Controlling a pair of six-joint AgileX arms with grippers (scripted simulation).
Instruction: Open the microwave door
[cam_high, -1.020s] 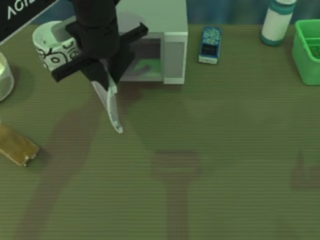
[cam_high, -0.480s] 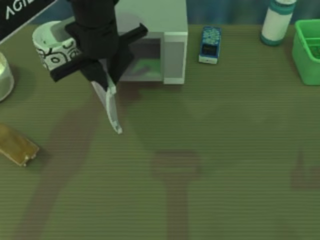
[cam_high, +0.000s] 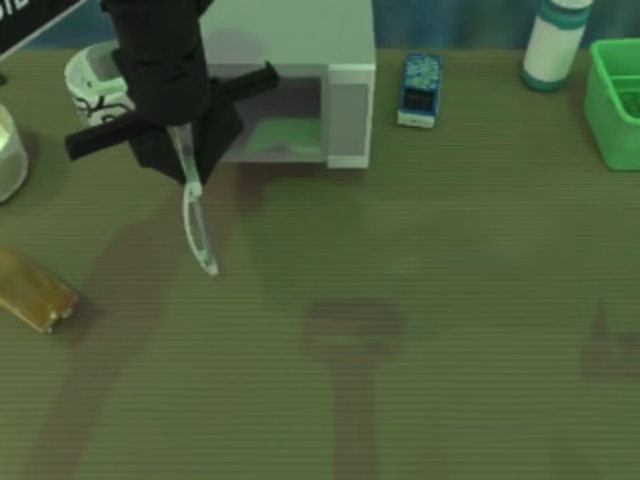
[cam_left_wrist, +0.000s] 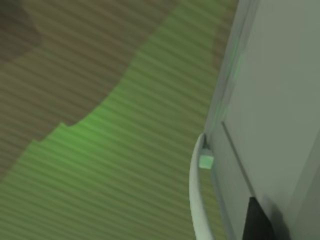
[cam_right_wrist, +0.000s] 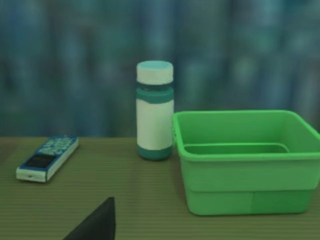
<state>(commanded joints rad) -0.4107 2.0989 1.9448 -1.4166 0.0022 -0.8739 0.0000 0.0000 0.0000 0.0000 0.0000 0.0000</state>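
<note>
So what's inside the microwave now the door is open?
The microwave looks empty: through the opening only its pale greenish floor shows. The left part of the inside is covered by the left arm, whose hand is at the microwave door.

Overhead camera, two close wrist cameras
</note>
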